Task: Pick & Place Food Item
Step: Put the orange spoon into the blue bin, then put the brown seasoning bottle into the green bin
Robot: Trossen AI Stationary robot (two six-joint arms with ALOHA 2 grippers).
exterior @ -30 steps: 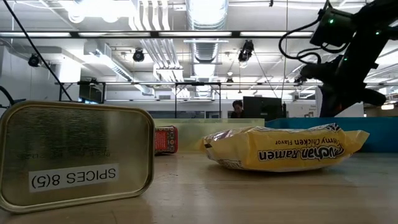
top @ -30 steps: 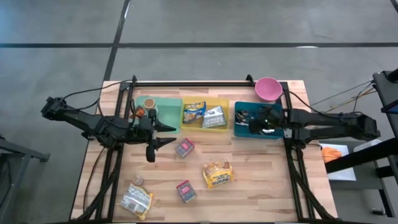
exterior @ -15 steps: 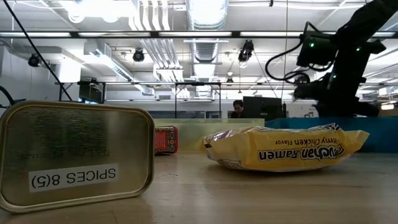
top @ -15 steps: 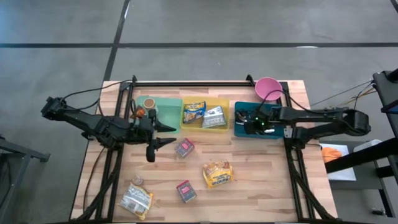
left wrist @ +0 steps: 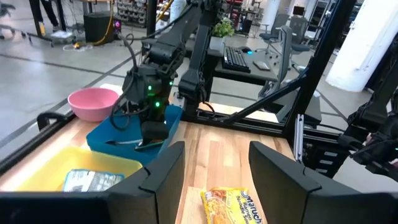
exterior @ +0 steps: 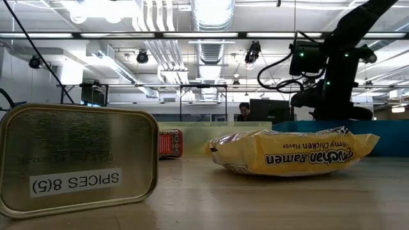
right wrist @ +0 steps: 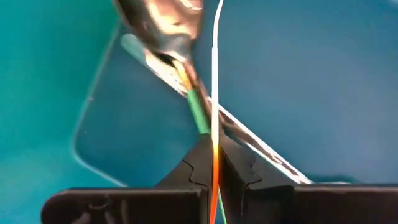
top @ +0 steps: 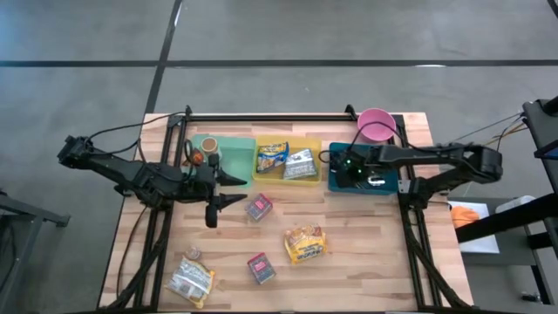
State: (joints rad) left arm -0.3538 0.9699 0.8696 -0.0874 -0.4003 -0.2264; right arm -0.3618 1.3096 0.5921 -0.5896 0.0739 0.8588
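Nearest to me, well short of the blue bin (top: 384,188), a ramen packet (top: 305,244) lies loose on the bare wood with a couple of small tins and another packet around it. These look like the food I am meant to move. Farther in, level with the bin but well off to its side, my left gripper (top: 241,189) hovers over the table. Its fingers are about half apart with nothing between them, and I judge that arm to be waiting. Just beside the bin sits the yellow tray (top: 288,180), which has two food packets in it. My right gripper (top: 349,171) is down inside the blue bin itself, at the end nearest the yellow tray. Its fingers (right wrist: 193,174) are pressed tight on a thin strip (right wrist: 215,74) that I see only edge-on, so I cannot tell what it is. A spoon (right wrist: 165,25) with a green stem lies on the bin floor just ahead of them. Past the bin, at the table's far edge, stands the pink bowl (top: 376,125). I judge that I am at the placing step, lowering what I already held into the bin. The next move calls for opening the fingers to let the strip go in the bin without snagging the spoon. After that I should check that what I put down is food.
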